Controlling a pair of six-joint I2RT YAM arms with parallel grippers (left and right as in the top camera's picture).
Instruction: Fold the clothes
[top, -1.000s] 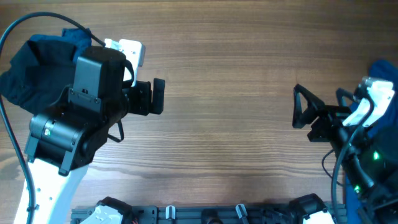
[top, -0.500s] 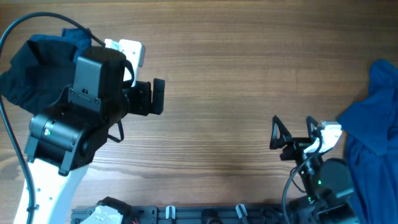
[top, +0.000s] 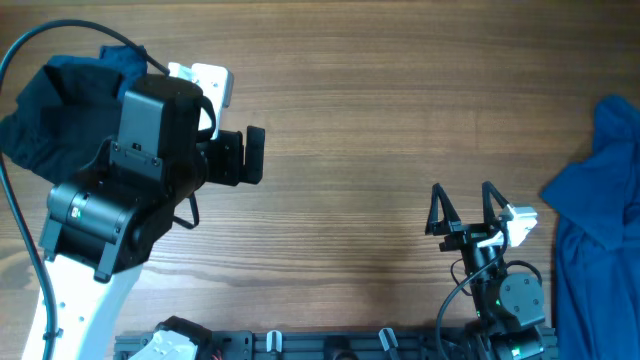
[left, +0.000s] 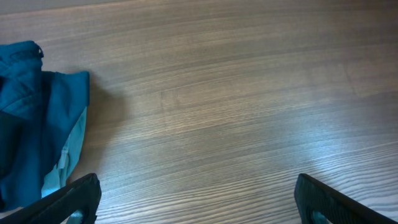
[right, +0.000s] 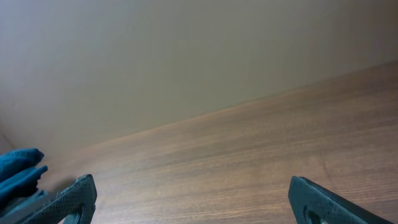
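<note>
A dark blue garment lies bunched at the table's far left, partly under my left arm; it also shows in the left wrist view and at the left edge of the right wrist view. A brighter blue garment lies crumpled at the right edge. My left gripper is open and empty over bare wood, right of the dark garment. My right gripper is open and empty near the front edge, left of the blue garment, fingers pointing away.
The wooden table stretches between the two garments. A black rail with mounts runs along the front edge. A cable loops over the left arm.
My right arm has pulled back from the right-hand garment toward the front edge and turned its open gripper to point away. The blue garment is now uncovered. The left arm has not moved.
</note>
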